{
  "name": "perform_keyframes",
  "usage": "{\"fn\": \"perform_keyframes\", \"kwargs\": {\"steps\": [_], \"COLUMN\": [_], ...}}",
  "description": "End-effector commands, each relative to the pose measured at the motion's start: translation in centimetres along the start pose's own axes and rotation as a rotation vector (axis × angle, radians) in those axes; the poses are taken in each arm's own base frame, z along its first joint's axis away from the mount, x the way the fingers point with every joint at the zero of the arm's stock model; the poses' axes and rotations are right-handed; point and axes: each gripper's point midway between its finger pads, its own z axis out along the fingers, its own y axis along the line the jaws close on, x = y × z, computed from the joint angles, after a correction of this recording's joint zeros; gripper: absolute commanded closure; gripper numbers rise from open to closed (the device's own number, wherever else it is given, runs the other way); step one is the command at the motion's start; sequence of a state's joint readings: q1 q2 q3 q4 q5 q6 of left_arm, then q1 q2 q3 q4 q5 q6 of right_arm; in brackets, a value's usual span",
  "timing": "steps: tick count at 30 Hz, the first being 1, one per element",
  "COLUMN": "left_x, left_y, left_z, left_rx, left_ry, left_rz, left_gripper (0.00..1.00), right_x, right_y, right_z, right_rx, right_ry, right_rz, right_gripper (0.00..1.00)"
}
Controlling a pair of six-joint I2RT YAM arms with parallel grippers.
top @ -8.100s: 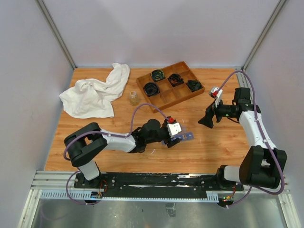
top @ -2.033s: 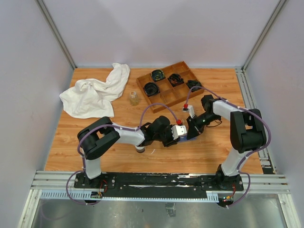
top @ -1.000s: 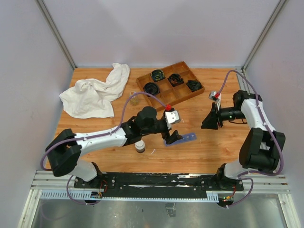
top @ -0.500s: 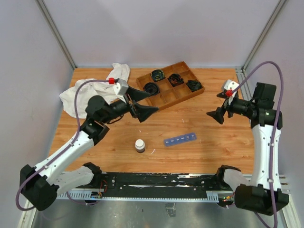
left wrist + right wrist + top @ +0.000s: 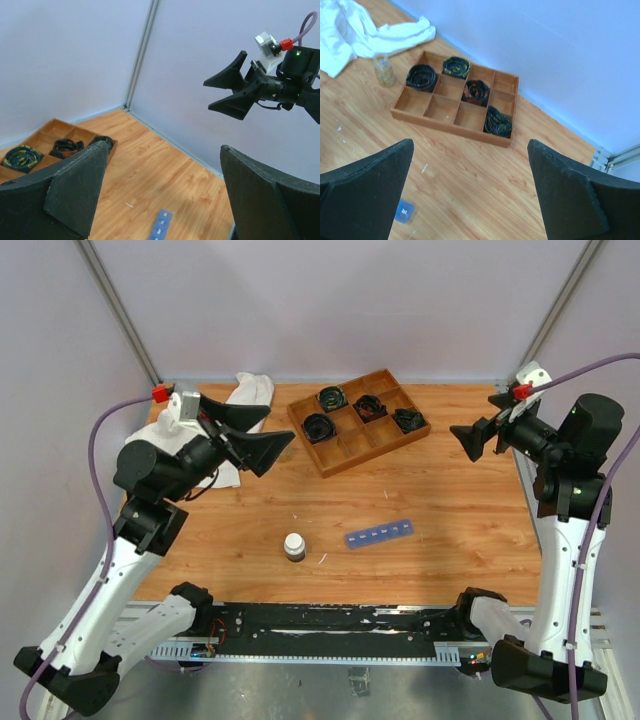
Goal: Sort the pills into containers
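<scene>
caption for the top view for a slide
Left claw and right claw open, away from the blue strip and bottle on the table.

Wooden tray [image 5: 350, 445] far centre, coiled cables [image 5: 333, 397] in four compartments. White cloth [image 5: 245, 395] far left. White-capped bottle [image 5: 294, 545] upright, near edge.

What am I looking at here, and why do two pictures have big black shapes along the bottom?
Two robot arms are bolted at the near edge of a wooden table. One picture looks down from above. The other two come from a camera on each wrist, so the black shapes are that arm's own fingers. The left gripper and right gripper are both up in the air, open, and hold nothing. On the table lie a blue pill organizer strip, a small bottle with a white cap, a wooden tray holding coiled cables, and a white cloth.
</scene>
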State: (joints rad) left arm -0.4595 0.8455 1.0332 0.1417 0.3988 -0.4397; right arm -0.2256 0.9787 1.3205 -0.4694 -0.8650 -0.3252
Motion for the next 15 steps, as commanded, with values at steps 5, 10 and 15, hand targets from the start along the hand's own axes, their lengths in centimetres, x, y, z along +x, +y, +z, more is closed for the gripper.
{"fn": "perform_keyframes", "kwargs": {"steps": [5,10,15], "left_x": [-3.8,-3.3,-2.4], "left_y": [-0.4,-0.3,-0.3], "left_z": [-2.8,-3.6,-3.8], "left_rx": [-0.099,-0.105,-0.094], "left_ry": [-0.067,-0.052,-0.034], "left_rz": [0.125,0.148,0.142], "left_gripper": [0.01,0.01,0.01], "right_x": [-4.6,-5.0,-5.2], "right_y": [-0.2,-0.6,-0.2], "right_z": [-2.4,-2.8,-3.1], "right_rx": [0.089,0.132,0.131], "right_ry": [-0.062,-0.068,-0.074], "right_rz": [0.076,0.163,0.185], "right_gripper": [0.02,0.02,0.02]}}
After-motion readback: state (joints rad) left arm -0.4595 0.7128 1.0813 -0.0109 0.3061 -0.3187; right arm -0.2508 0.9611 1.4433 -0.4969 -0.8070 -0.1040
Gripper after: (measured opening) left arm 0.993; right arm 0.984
